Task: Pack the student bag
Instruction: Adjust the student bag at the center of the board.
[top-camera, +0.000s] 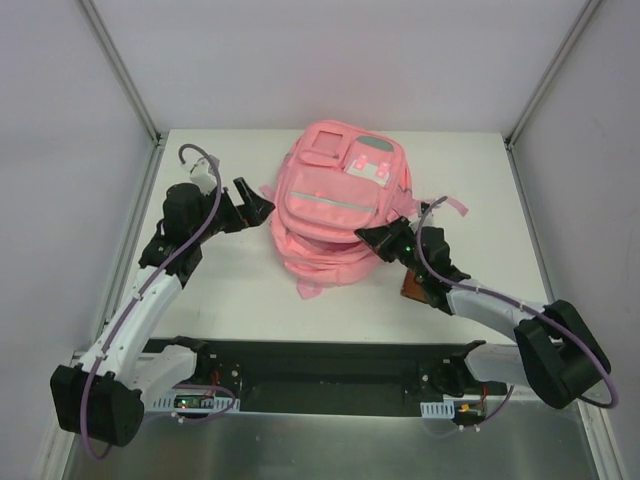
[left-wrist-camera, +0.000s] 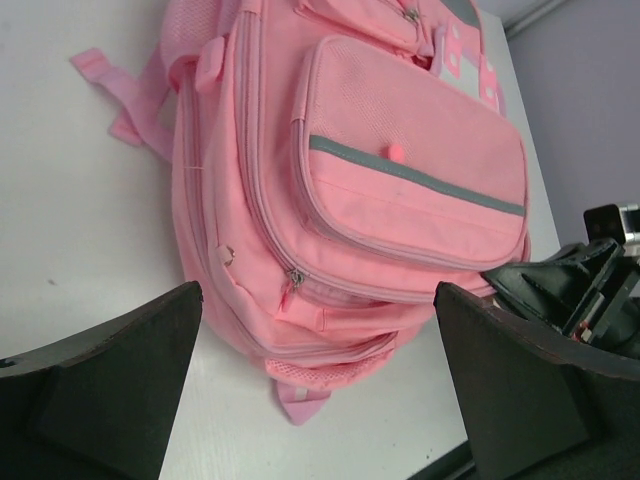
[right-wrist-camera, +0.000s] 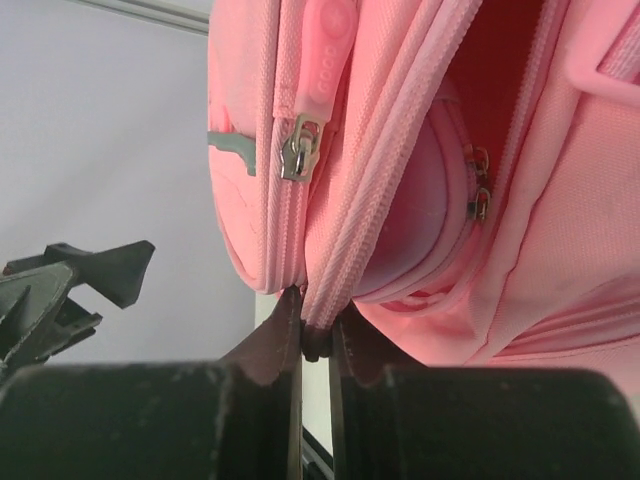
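Note:
The student bag (top-camera: 335, 215) is a pink backpack lying front-up in the middle of the white table, with a grey reflective strip (left-wrist-camera: 420, 178) across its front pocket. My left gripper (top-camera: 255, 200) is open and empty, just left of the bag and apart from it. In the left wrist view (left-wrist-camera: 318, 295) the bag's lower corner lies between the spread fingers. My right gripper (top-camera: 375, 238) is at the bag's right side, shut on the zipper edge (right-wrist-camera: 335, 285) of the main opening. That opening gapes, and a rounded pinkish-purple thing (right-wrist-camera: 420, 200) with zip pulls sits inside.
A brown thing (top-camera: 410, 288) lies partly hidden under my right wrist. Pink straps (top-camera: 445, 205) trail from the bag's right side. Grey walls enclose the table (top-camera: 230, 290) on the left, back and right. A black strip (top-camera: 320, 360) runs along the near edge.

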